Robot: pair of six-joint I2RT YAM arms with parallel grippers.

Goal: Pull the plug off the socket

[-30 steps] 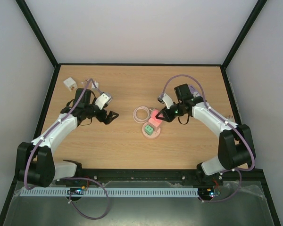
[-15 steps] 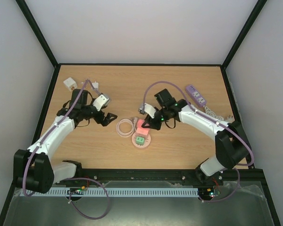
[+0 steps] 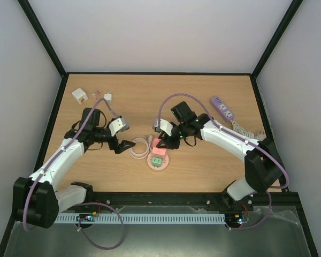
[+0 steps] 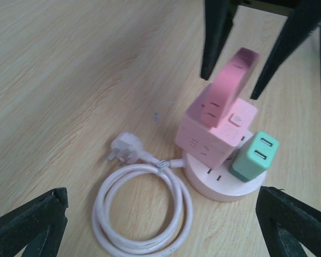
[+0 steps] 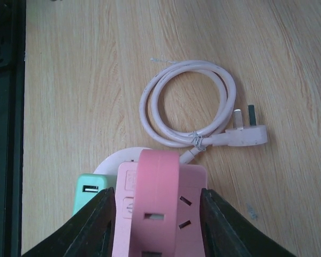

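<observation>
The socket [image 3: 151,165] is a pale pink round base [image 4: 214,184] with a square pink block [image 5: 224,187] and a pink strap [image 4: 227,88] arching over it. A mint-green plug [image 3: 157,160] sits in the base beside the block [image 4: 253,156] [image 5: 88,194]. Its cable [image 4: 144,214] lies coiled to the left. My right gripper [image 3: 161,143] straddles the strap from above [image 5: 158,195], open, with gaps between the strap and its fingers [image 4: 216,37]. My left gripper [image 3: 127,144] is wide open just left of the coil, facing the socket [image 4: 160,214], holding nothing.
A lilac power strip [image 3: 222,107] with a white cord lies at the right rear. A white adapter [image 3: 78,95] and a small white plug [image 3: 107,97] lie at the left rear. A black frame [image 3: 166,197] borders the table's near edge.
The right gripper dragged the socket left and nearer by its strap, then its jaws parted off the strap. The left gripper moved nearer, level with the coil, staying open.
</observation>
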